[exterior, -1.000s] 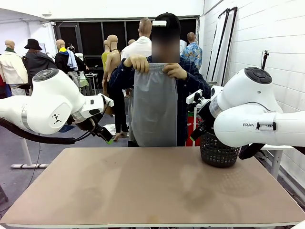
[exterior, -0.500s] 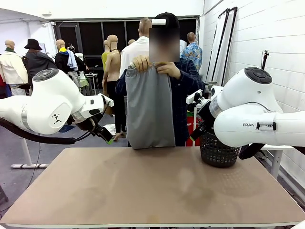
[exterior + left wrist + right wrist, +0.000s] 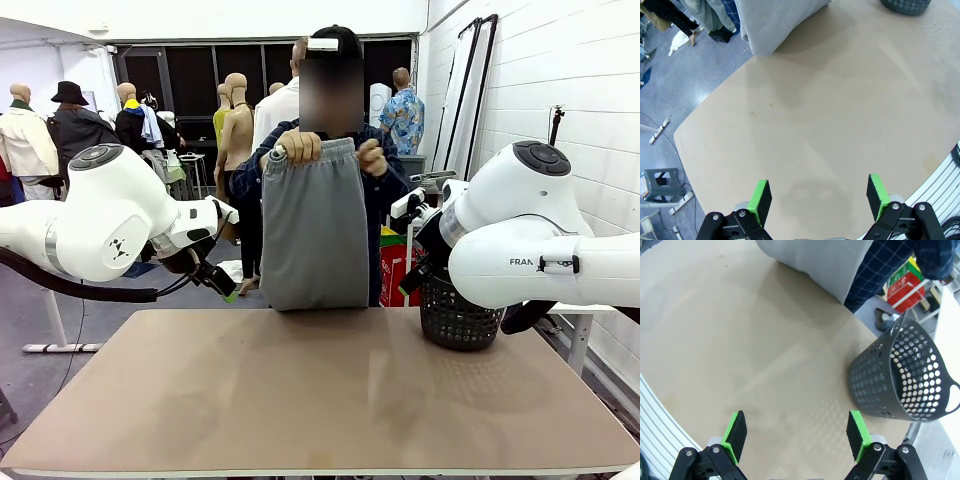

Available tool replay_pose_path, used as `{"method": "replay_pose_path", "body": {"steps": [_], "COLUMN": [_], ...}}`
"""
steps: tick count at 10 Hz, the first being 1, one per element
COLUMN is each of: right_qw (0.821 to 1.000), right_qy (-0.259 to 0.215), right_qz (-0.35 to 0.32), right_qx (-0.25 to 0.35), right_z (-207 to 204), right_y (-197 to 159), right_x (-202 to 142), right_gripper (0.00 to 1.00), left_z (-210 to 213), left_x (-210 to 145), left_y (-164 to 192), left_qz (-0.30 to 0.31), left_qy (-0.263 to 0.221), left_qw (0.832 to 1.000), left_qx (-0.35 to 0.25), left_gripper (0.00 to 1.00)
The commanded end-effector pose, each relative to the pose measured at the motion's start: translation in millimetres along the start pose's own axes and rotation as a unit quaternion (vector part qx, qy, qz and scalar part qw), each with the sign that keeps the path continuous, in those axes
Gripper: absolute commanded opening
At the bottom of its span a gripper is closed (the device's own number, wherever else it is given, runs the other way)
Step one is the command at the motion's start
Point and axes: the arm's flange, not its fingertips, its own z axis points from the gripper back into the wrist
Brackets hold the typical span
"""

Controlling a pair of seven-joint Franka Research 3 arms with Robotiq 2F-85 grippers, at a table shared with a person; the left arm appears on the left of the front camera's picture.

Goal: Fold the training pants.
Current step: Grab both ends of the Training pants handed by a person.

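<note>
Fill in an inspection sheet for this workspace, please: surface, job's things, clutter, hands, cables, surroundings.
Surface: tan table, faintly stained.
Job's things: grey pants held up by a person at the far edge.
Clutter: black basket on the table's far right corner.
Hands: left hand and right hand open, above the table, holding nothing.
Cables: black cable at the left side.
Surroundings: red crate on the floor behind.

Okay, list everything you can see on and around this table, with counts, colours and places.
training pants: one, light grey, held up by the waistband at the table's far edge
basket: one, black mesh, on the table's far right corner
table: one, tan, between robot and person
person's hands: two, one gripping the waistband, the other just off it
left gripper: one, black, green pads, open above the table
right gripper: one, black, green pads, open near the basket
</note>
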Motion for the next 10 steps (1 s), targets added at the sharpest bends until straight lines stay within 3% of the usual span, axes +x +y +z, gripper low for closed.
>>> {"method": "replay_pose_path", "body": {"steps": [1,10], "right_qw": [1.0,1.0], "right_qy": [0.0,0.0], "right_qz": [0.001,0.001], "right_qx": [-0.001,-0.001], "right_z": [-0.3,-0.3], "right_y": [0.0,0.0], "right_x": [0.0,0.0], "right_gripper": [1.0,1.0], "left_z": [-0.3,-0.3], "left_x": [-0.6,-0.6], "left_y": [-0.3,-0.3], "left_qz": [-0.005,-0.005], "left_qy": [0.002,0.002], "left_qw": [1.0,1.0], "left_qx": [-0.002,-0.002], "left_gripper": [1.0,1.0]}}
